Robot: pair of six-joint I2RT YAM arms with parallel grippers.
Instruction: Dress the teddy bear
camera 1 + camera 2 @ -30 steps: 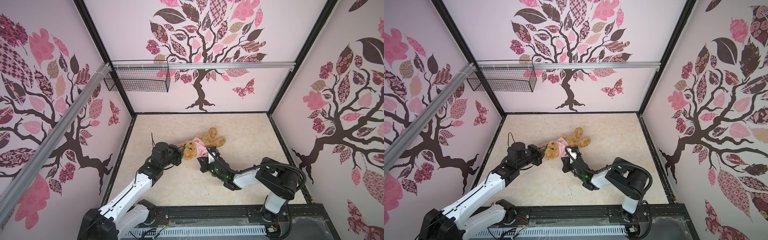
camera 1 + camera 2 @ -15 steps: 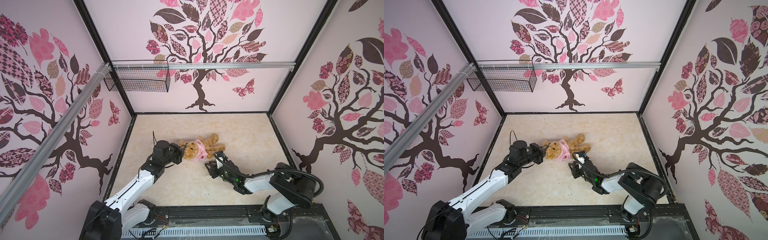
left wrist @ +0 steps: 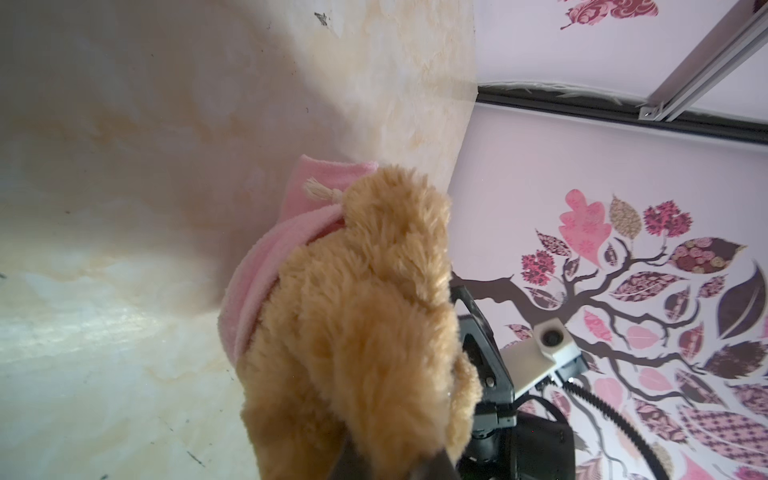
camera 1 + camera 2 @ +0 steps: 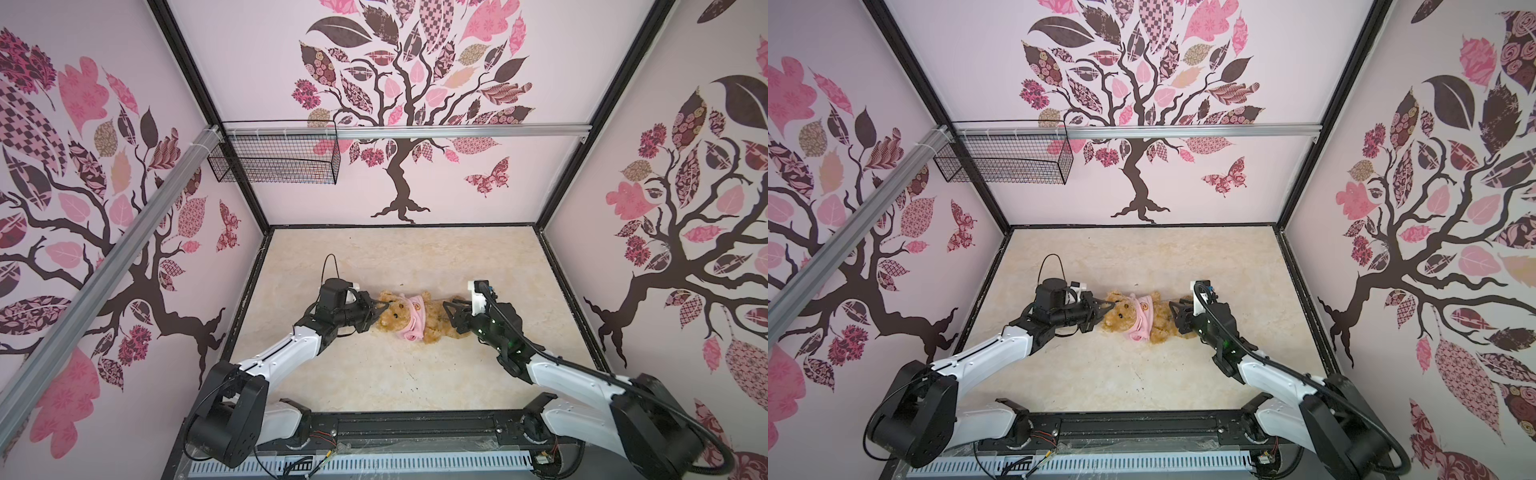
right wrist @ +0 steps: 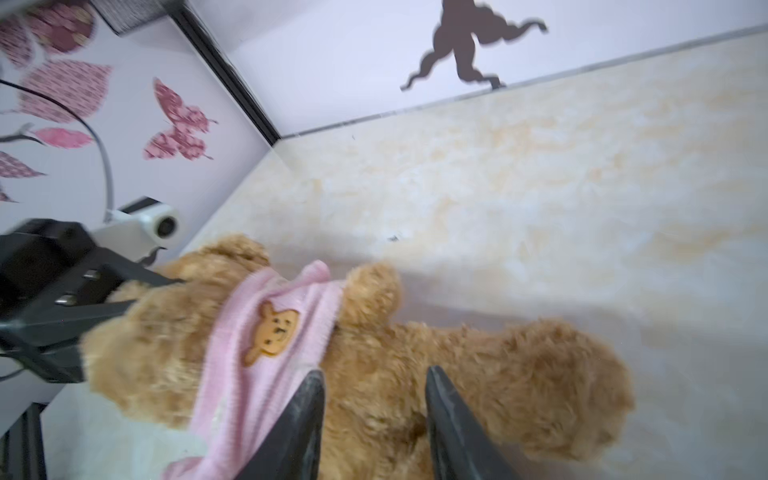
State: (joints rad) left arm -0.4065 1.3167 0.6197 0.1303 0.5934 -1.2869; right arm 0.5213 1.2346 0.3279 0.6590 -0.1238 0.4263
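The teddy bear (image 4: 392,319) is lying face up across the middle of the tabletop (image 4: 374,374), with the pink shirt (image 4: 414,320) bunching around its chest. The left tool (image 4: 377,311) is clenching fur at the bear's head. The right tool (image 4: 451,316) is hanging over the bear's lower body with jaws apart, grasping nothing. It is probably risking a pinch of fur instead of the shirt hem. A hard tug could also be pulling the head out of the left tool's thin grip. Counting: one bear, one shirt, two tools, one wire basket (image 4: 274,160) on the wall.
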